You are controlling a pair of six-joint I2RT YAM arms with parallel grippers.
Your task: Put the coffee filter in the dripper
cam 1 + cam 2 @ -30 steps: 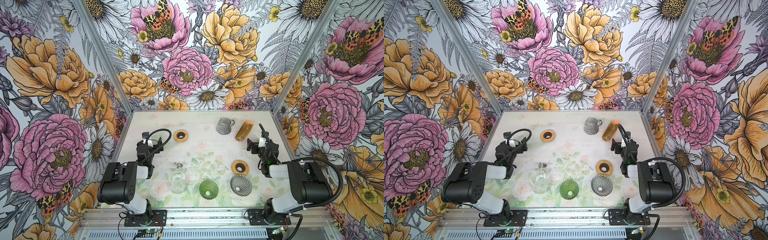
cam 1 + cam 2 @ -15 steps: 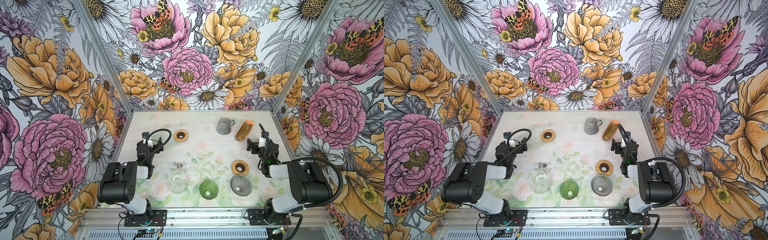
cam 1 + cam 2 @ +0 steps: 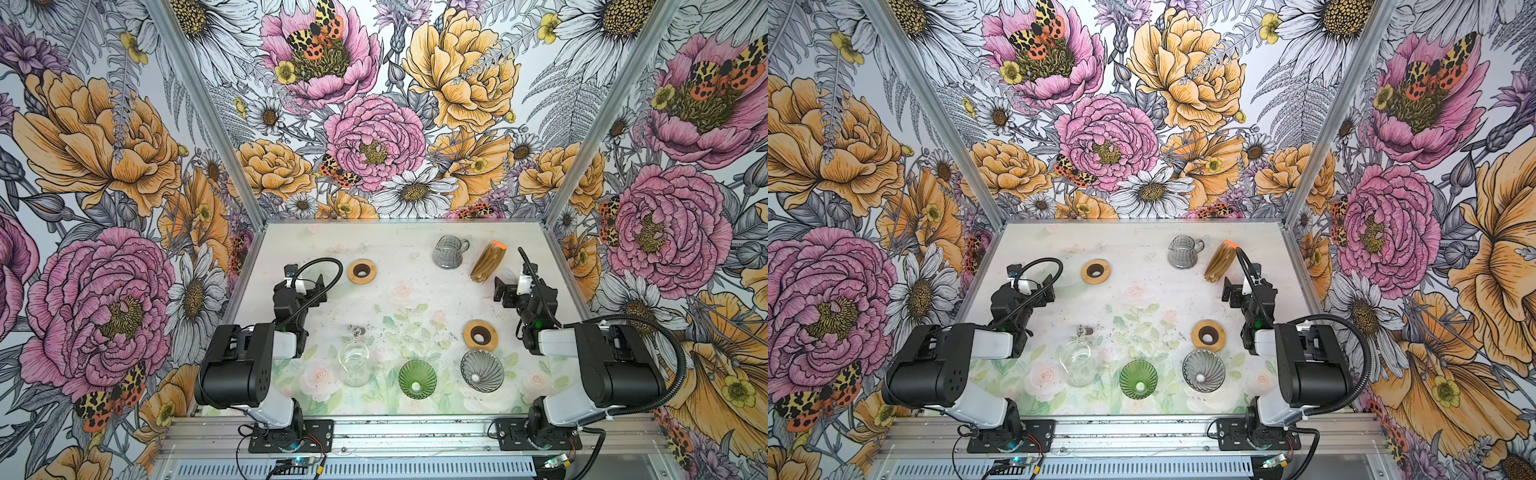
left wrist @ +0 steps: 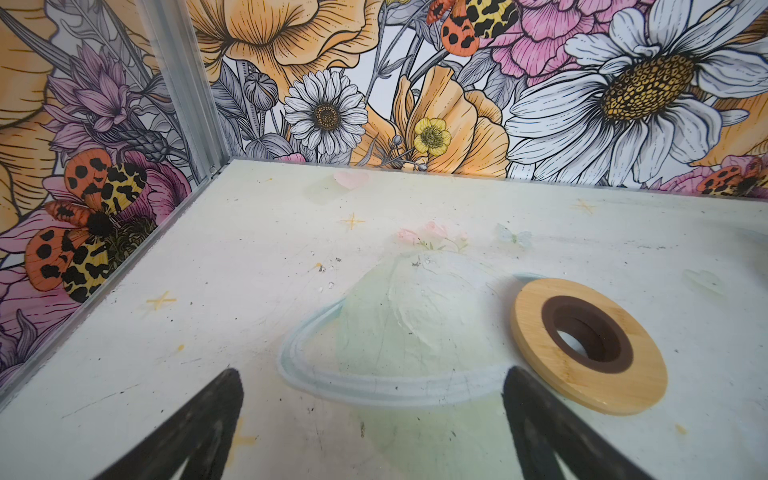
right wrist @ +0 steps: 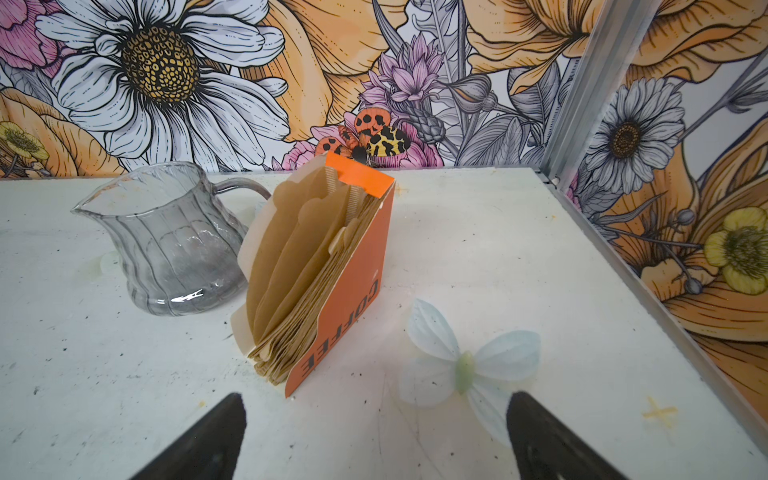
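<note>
Nothing has moved since a second ago: both arms sit where they were, and everything on the table (image 3: 415, 257) lies as before.

In both top views the pack of coffee filters (image 3: 486, 262) stands leaning at the far right of the table, just beside a grey glass jug (image 3: 449, 251). The right fingers (image 3: 501, 291) hover near the pack on its near side, apart from it. The left fingers (image 3: 319, 287) hang over the far left of the table, with a wooden ring (image 3: 362, 271) just beside them. Along the near edge sit a clear glass vessel (image 3: 354, 360), a green dripper (image 3: 417, 379) and a grey dripper (image 3: 482, 370), both drippers showing bare ribbed insides. A second wooden ring (image 3: 480, 335) lies just behind the grey one.

In the left wrist view the left fingers (image 4: 199, 428) are spread wide over bare table, holding nothing, and the wooden ring (image 4: 588, 345) lies near one fingertip.

In the right wrist view the right fingers (image 5: 208, 440) are spread wide too, holding nothing. The pack of coffee filters (image 5: 320, 270) stands ahead of them, brown papers fanned out of an orange sleeve marked COFFEE. The grey glass jug (image 5: 174, 245) is close at its side; I cannot tell whether the two touch.
</note>
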